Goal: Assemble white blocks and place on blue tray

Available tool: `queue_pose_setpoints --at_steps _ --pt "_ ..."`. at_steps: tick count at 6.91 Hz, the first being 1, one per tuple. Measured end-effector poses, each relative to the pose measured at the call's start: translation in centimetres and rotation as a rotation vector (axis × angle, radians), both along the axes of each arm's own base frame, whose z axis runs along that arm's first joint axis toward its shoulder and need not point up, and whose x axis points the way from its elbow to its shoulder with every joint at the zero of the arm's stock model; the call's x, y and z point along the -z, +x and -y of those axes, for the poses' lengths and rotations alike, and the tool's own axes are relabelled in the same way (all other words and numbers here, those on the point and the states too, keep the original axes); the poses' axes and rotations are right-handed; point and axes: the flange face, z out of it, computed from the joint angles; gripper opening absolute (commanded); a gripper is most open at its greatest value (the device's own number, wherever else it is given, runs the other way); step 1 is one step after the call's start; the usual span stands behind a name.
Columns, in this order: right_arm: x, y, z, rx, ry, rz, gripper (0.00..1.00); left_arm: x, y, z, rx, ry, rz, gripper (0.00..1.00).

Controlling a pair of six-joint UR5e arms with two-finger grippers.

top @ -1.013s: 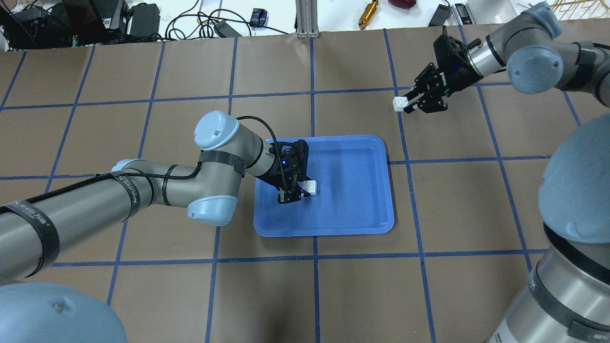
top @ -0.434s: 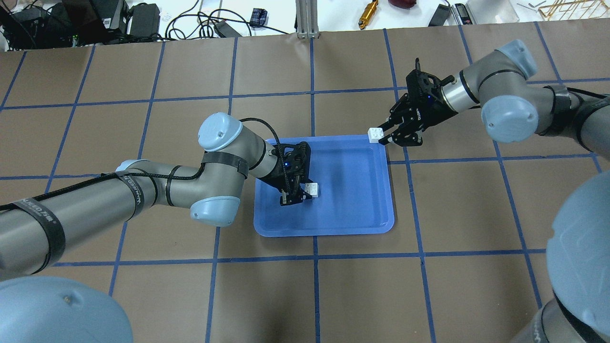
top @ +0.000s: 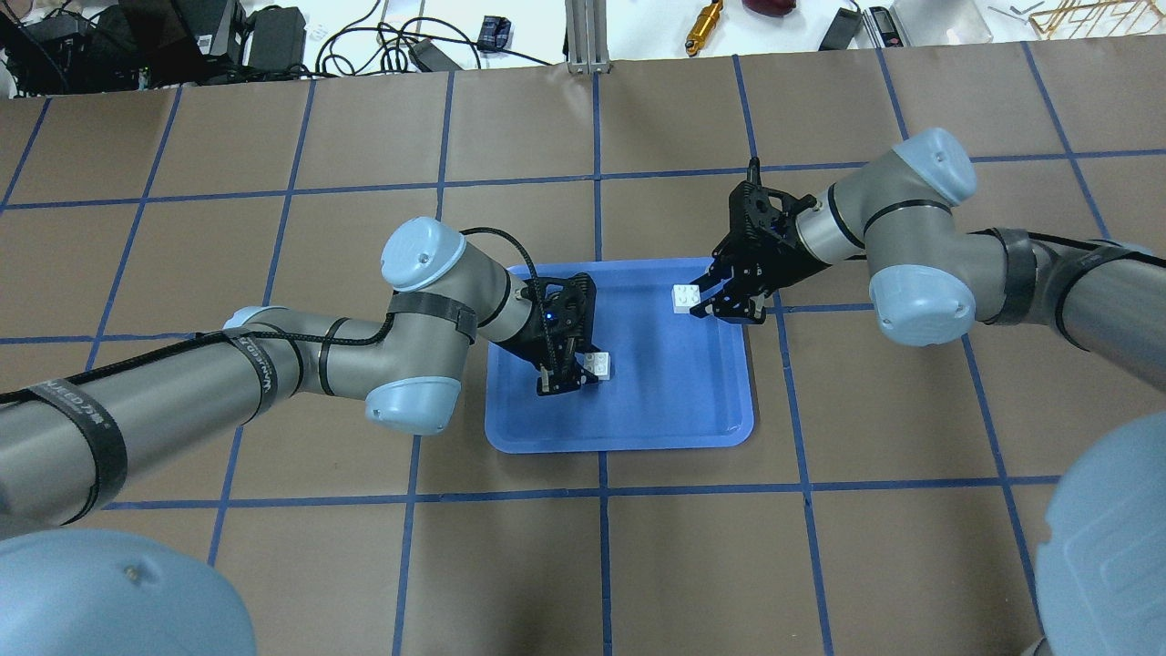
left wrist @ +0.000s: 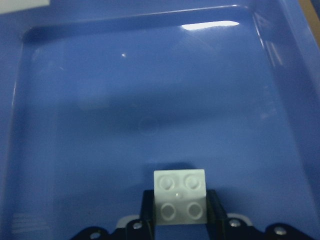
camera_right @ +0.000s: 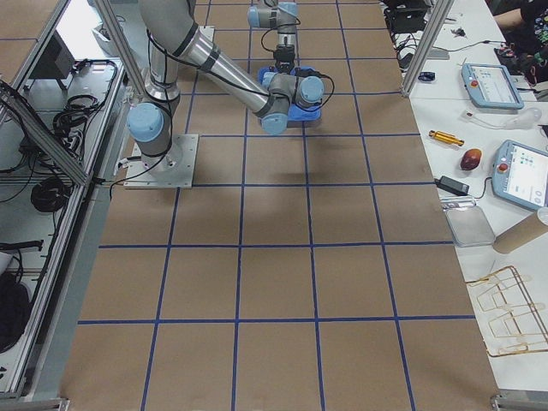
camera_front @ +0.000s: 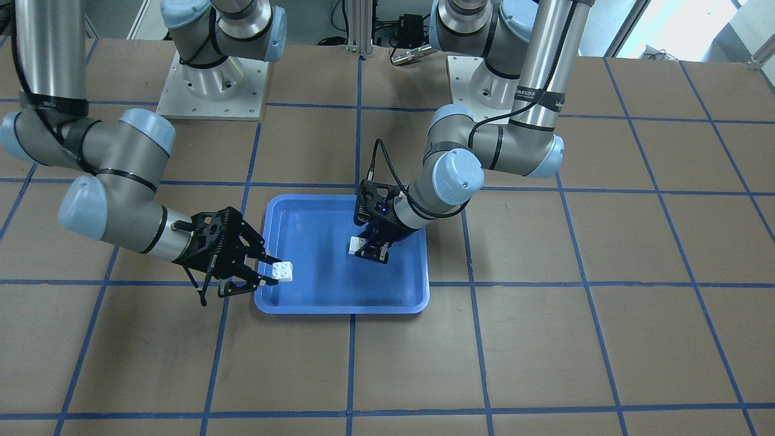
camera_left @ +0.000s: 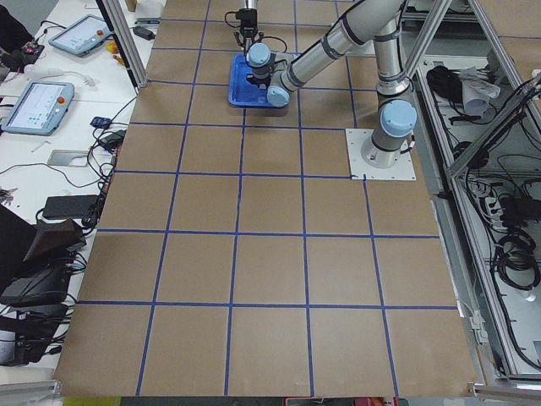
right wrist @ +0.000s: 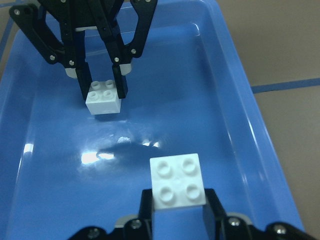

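The blue tray (top: 674, 410) lies mid-table; it also shows in the front view (camera_front: 315, 297). My left gripper (top: 583, 369) is shut on a white block (top: 598, 364) and holds it low in the tray's middle, studs up, as the left wrist view shows (left wrist: 180, 202). The front view shows this block too (camera_front: 356, 244). My right gripper (top: 697, 301) is shut on the second white block (top: 685, 298) and holds it above the tray's far right corner. The right wrist view shows that block (right wrist: 178, 180) in front and the left gripper's block (right wrist: 103, 98) beyond.
The brown table has a blue tape grid. Cables, a gold tool (top: 703, 25) and other gear lie past the far edge. The arm bases (camera_front: 212, 79) stand at the robot's side.
My right gripper has carried its white block left and toward the robot, from over the bare table to above the tray's far right corner. The left gripper has stayed nearly still.
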Motion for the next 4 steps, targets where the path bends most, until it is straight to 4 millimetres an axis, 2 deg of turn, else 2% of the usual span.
queue_pose_setpoints --at_steps 1,4 --pt "0.2 1.1 -1.0 0.013 0.019 -0.020 0.00 0.0 0.0 0.0 -0.003 0.004 0.000 1.00" --pt "0.4 3.7 -4.2 0.030 0.045 -0.064 0.00 -0.1 0.0 -0.1 -0.009 0.010 0.000 1.00"
